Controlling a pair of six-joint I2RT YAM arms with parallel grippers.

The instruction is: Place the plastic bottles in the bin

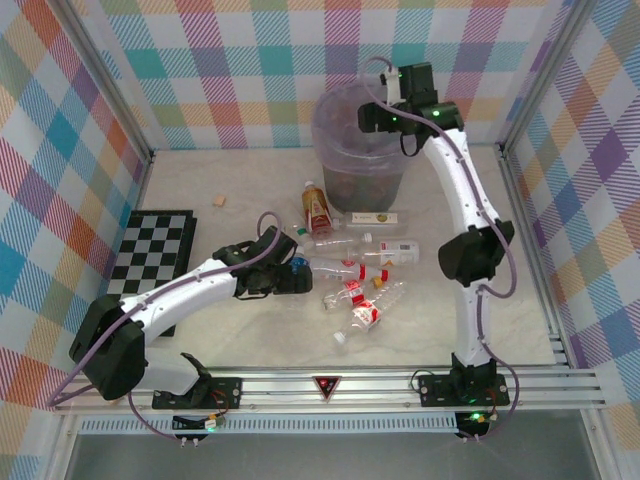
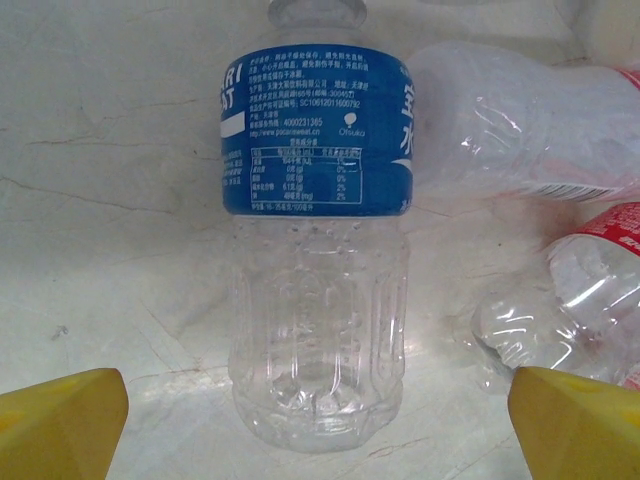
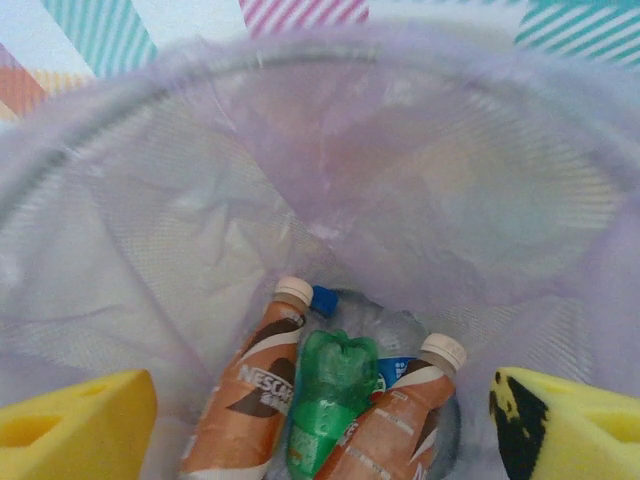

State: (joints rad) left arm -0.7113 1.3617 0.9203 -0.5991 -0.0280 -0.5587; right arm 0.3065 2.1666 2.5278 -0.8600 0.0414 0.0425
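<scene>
Several plastic bottles lie in a loose heap mid-table, among them a red-labelled one [image 1: 317, 208] and a white-labelled one [image 1: 378, 218]. My left gripper [image 1: 298, 277] is low at the heap's left edge. Its yellow fingers stand open either side of a clear bottle with a blue label [image 2: 315, 250], not touching it. My right gripper [image 1: 380, 115] hovers over the bin [image 1: 330, 130], open with nothing between its fingers [image 3: 75, 425]. Inside the bin [image 3: 150, 220] lie two brown bottles [image 3: 245, 400], a green bottle [image 3: 330, 390] and a blue-capped clear one [image 3: 322, 298].
A folded chessboard [image 1: 155, 250] lies on the left of the table, under the left arm. A small tan block [image 1: 218, 200] sits behind it. More clear bottles [image 2: 520, 130] crowd the right of the blue-labelled one. Checked walls close in on three sides.
</scene>
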